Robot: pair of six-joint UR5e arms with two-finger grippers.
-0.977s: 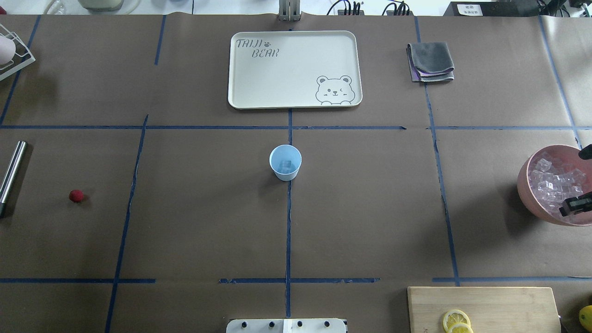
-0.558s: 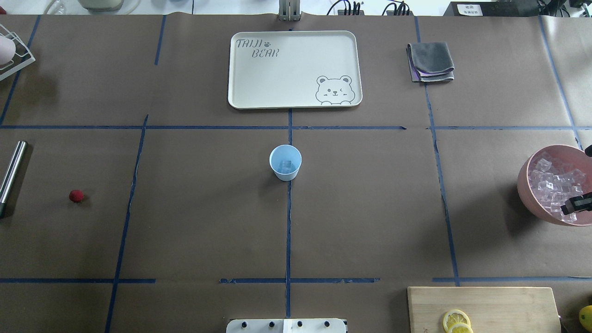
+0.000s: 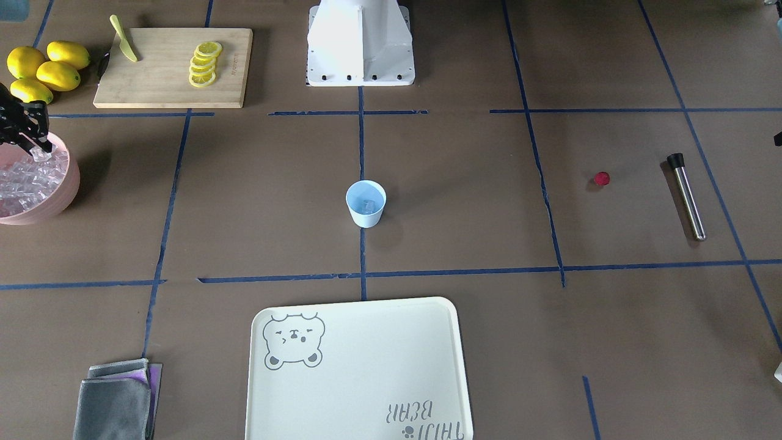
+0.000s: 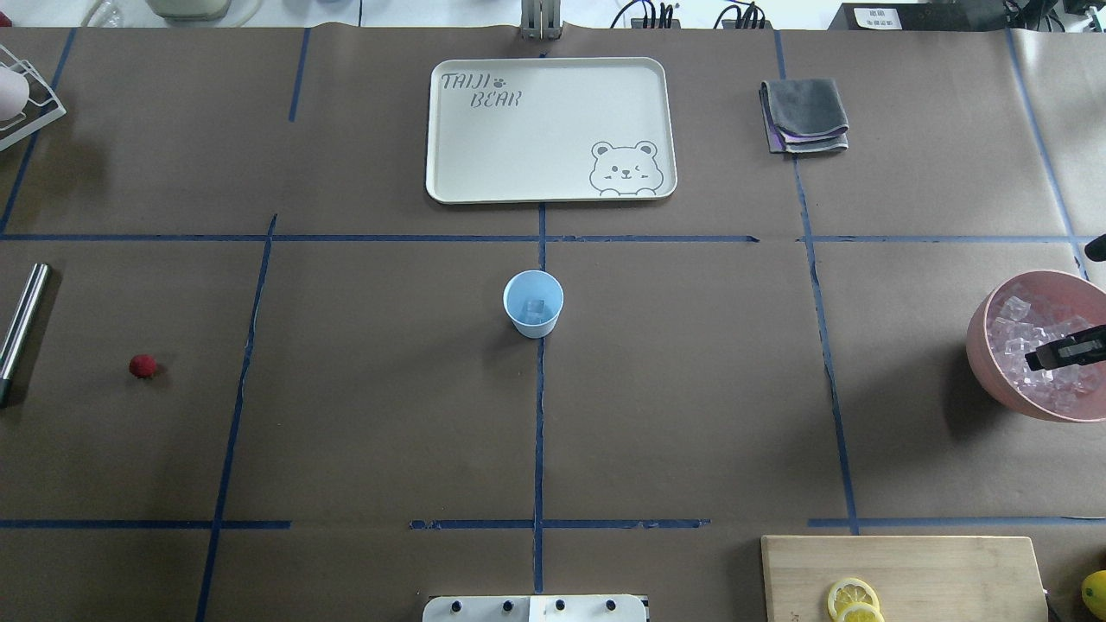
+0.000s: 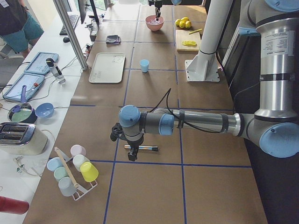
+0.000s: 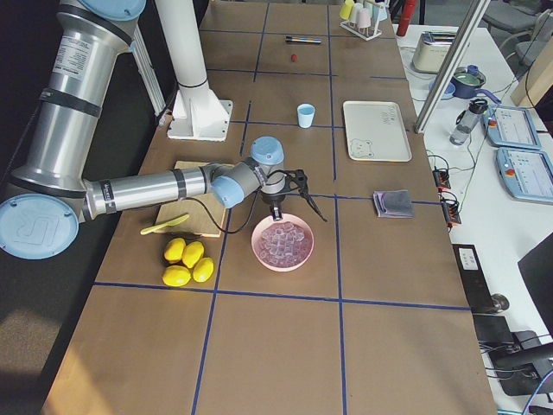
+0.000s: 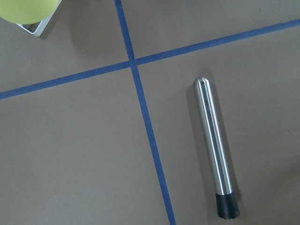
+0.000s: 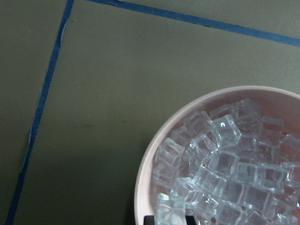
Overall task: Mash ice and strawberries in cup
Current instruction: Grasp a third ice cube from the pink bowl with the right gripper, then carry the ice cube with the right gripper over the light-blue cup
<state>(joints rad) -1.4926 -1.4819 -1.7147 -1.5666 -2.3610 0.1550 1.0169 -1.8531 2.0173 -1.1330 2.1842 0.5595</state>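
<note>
Brown-papered bench (image 4: 691, 415) carried a blue cup (image 4: 533, 303) at its centre, ice (image 4: 537, 307) inside, a strawberry (image 4: 143, 365) near its left edge. Right tool (image 3: 38, 148) gripped an ice cube (image 8: 171, 211) over the pink bowl (image 4: 981, 345); left tool was open and empty.

1. Brown-papered worktop (image 4: 691, 389), gridded with blue tape.
2. At centre: small light-blue plastic cup (image 4: 529, 326); past it, cream rectangular bear-print tray (image 4: 536, 130).
3. On the left: small dark-red berry (image 4: 143, 365) near a black-tipped steel rod (image 4: 22, 321).
4. On the right: round pink bowl (image 4: 981, 345), folded grey cloth (image 4: 804, 115), wooden cutting board (image 4: 933, 570), whole yellow lemons (image 3: 43, 70).
</note>
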